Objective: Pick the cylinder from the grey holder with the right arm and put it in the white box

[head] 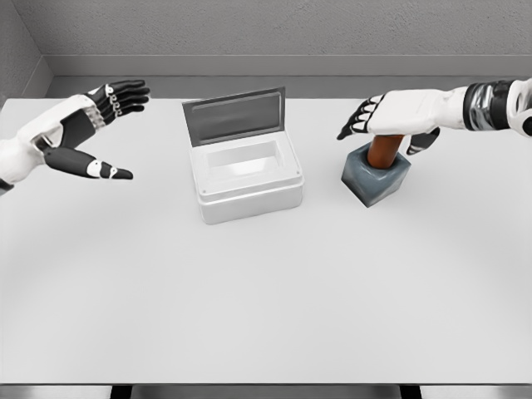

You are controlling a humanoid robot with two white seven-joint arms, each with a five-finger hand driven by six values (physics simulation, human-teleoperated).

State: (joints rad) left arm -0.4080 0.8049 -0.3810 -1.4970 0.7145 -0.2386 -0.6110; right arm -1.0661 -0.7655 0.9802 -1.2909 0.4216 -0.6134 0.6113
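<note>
The right robot hand [391,116] is held just over the top of the brown cylinder [384,152], its fingers spread and nothing gripped, the thumb hanging behind. The cylinder is seated upright in the grey holder [376,178], only its upper part exposed. It is judged rigid, smooth and fairly light, so the exposed upper side is best clasped between fingers and thumb. The white box [246,176], lid raised, is set to the left on the surface [266,299]. The left robot hand [91,125] is rested open far left.

cylinder [383,151]: in holder [376,177], under right hand [397,115]
box [244,174]: on tabletop [266,291], left of that hand
</note>
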